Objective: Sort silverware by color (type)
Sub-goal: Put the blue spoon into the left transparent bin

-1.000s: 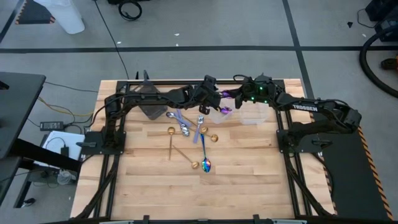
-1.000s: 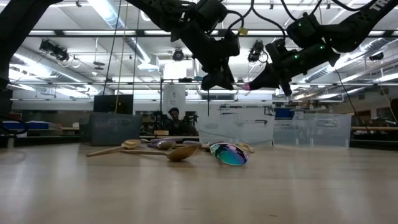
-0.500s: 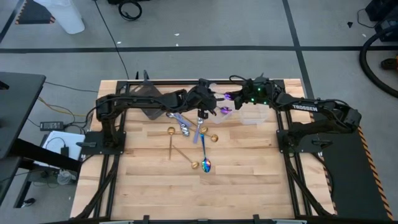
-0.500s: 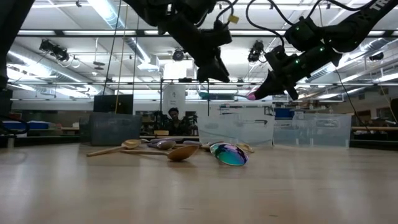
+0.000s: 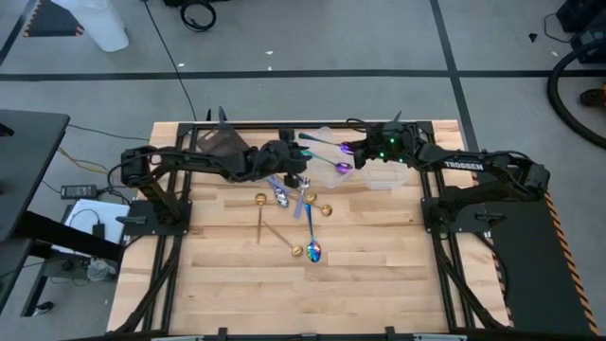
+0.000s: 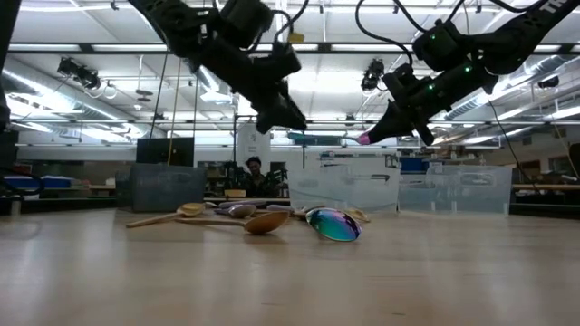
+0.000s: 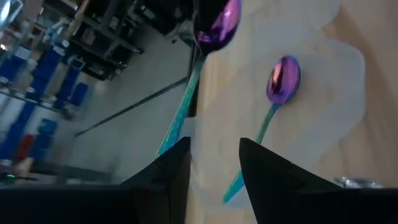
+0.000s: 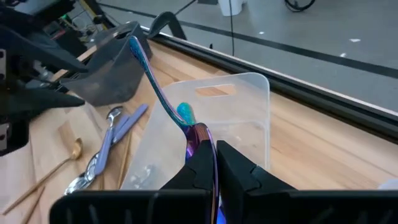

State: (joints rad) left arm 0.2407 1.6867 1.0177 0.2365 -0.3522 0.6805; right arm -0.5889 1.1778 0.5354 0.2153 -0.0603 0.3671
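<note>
Clearly you are sitting early in the sort: most of the silverware is lying mixed in a loose pile at the middle of the table, silver, gold and iridescent pieces crossing each other. One iridescent spoon already in the clear tub at the far edge, purple bowl and teal handle, is showing in the left wrist view. Your right gripper is clamping a second iridescent spoon above that tub. Your left gripper is hanging over the pile's far end, fingers apart and holding nothing.
</note>
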